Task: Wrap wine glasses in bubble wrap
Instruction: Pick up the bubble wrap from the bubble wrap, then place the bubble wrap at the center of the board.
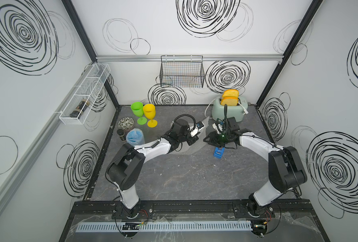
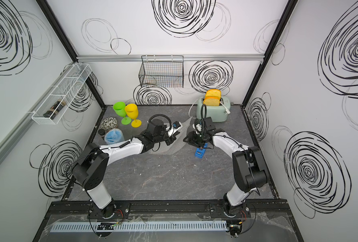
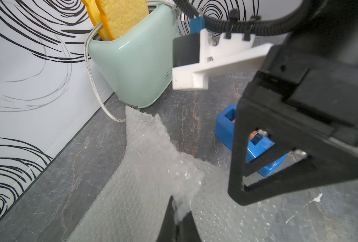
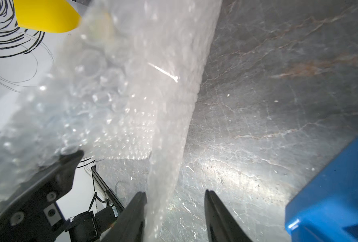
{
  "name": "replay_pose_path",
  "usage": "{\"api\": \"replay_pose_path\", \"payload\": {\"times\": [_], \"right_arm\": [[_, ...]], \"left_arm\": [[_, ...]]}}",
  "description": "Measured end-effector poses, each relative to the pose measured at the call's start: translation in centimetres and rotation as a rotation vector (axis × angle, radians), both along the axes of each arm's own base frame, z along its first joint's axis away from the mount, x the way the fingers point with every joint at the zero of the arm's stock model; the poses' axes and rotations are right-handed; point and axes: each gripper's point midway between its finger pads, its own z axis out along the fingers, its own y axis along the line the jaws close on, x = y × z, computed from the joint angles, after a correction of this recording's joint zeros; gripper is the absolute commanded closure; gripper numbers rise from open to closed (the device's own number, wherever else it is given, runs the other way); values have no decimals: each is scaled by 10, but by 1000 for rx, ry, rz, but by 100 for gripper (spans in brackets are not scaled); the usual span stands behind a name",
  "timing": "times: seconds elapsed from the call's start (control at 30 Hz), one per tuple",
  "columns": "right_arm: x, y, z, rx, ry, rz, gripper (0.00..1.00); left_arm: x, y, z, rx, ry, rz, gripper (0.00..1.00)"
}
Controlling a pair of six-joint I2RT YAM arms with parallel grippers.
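The clear bubble-wrap sheet [image 3: 144, 159] lay mid-table on the grey marbled tabletop [image 3: 48, 188]. Its long axis ran from the left gripper [image 3: 179, 220] toward the mint-green toaster [image 3: 136, 60]. The left gripper was pinched tight on the sheet's near edge, while the right gripper [image 4: 175, 192] stood partly open and held nothing, the wrap just beside one finger.

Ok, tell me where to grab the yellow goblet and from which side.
Probably the thin stem of the yellow goblet, between cup and round foot: it stands upright and the cup looks wide for the jaws. Come in level from the toaster side, since the green goblet stands close on the other side.
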Motion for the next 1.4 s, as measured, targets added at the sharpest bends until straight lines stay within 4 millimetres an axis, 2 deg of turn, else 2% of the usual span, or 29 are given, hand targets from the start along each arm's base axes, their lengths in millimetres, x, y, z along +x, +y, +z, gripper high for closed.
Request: {"api": "replay_pose_path", "payload": {"times": [0.07,0.1,0.13,0.23,0.33,0.47,0.6,0.7,0.77,0.83,0.97,1.03,1.1,1.17,1.33,1.37,1.4], "right_arm": [[5,0,-3,-7,-1,-3,87],[6,0,-7,-12,5,-5,95],[8,0,-11,-15,15,-8,98],[12,-6,-28,-26,55,-29,100],[19,-13,-40,-29,77,-57,100],[29,-18,-50,-21,93,-98,100],[47,-17,-60,-4,115,-140,100],[70,-10,-58,24,107,-170,99],[86,-5,-58,39,98,-190,98],[99,-1,-61,49,97,-207,86],[103,0,-64,43,111,-225,65],[99,-1,-60,28,101,-217,58],[86,-6,-50,9,87,-200,55],[70,-13,-35,-4,76,-185,54],[18,-26,13,-7,-3,-148,50],[5,-27,22,-5,-23,-141,50],[-7,-27,28,-6,-31,-130,50]], "left_arm": [[1,1,0,2,-1,4,100],[1,1,0,5,-1,8,100],[2,2,1,8,0,13,100],[7,7,9,20,-7,36,100],[11,21,30,24,-28,72,100],[13,48,82,5,-106,123,100],[-3,74,131,-4,-212,151,100],[-28,85,145,2,-252,127,100],[-43,88,141,7,-247,108,100],[-55,91,124,23,-214,94,100],[-79,91,69,89,-104,54,100],[-96,88,39,127,-43,25,100],[-112,86,14,158,15,0,100],[-128,82,-2,179,56,-28,100],[-163,66,-25,182,130,-107,99],[-171,61,-29,181,145,-125,98],[-177,58,-32,182,156,-141,83]]}}
